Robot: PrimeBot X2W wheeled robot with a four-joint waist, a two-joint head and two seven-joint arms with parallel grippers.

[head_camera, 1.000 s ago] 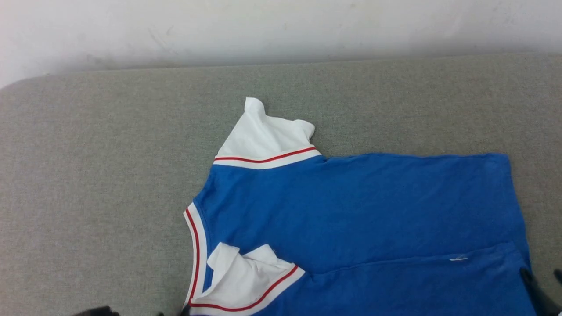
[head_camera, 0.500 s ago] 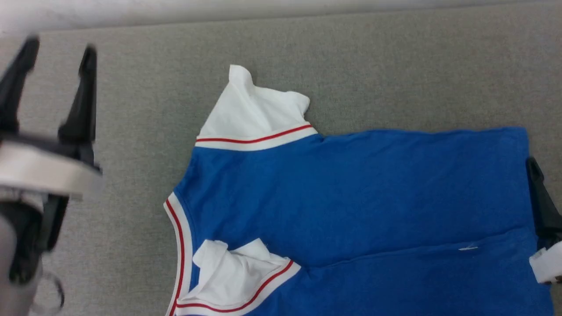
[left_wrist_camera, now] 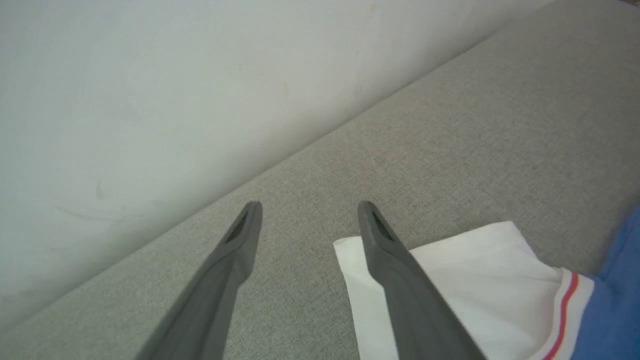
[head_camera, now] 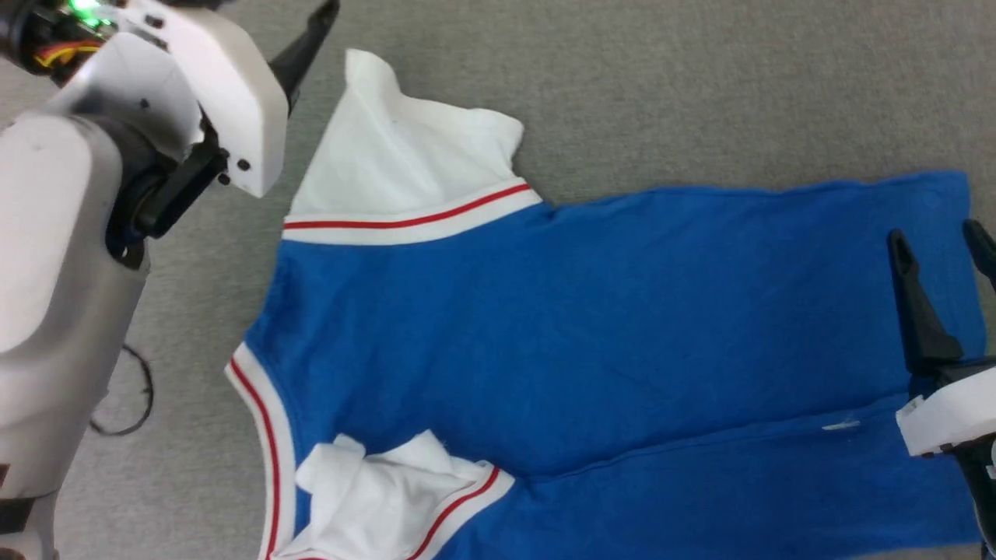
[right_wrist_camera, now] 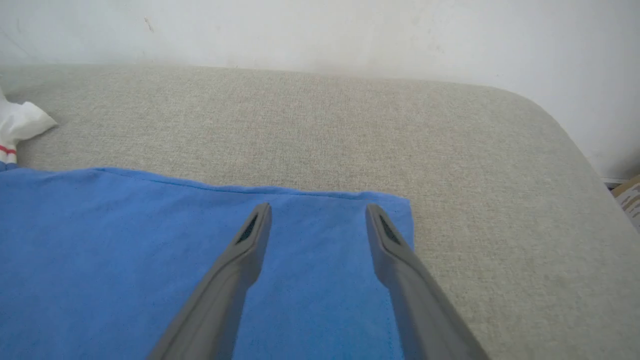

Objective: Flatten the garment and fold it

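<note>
The garment [head_camera: 591, 334], a bright blue T-shirt, lies spread on the grey cushion with its neckline [head_camera: 261, 420] to the left. Its far white sleeve [head_camera: 397, 148] lies flat, while the near white sleeve [head_camera: 381, 498] is crumpled on the blue body. A fold line runs along the near side. My left gripper [left_wrist_camera: 308, 207] stands open beside the far sleeve's tip [left_wrist_camera: 450, 280], one finger [head_camera: 307, 43] over its corner. My right gripper [head_camera: 936, 233] hangs open above the garment's far hem corner [right_wrist_camera: 350, 220], holding nothing.
The grey fabric surface [head_camera: 700, 93] extends beyond the shirt to a white wall [left_wrist_camera: 150, 75]. Its rounded edge [right_wrist_camera: 575, 150] drops off at the right. A thin dark cable [head_camera: 128, 404] loops by my left arm's pale casing [head_camera: 47, 257].
The head view has tilted down and closer. My left arm has come forward to the far sleeve, and my right gripper has advanced over the hem corner. Both stay open.
</note>
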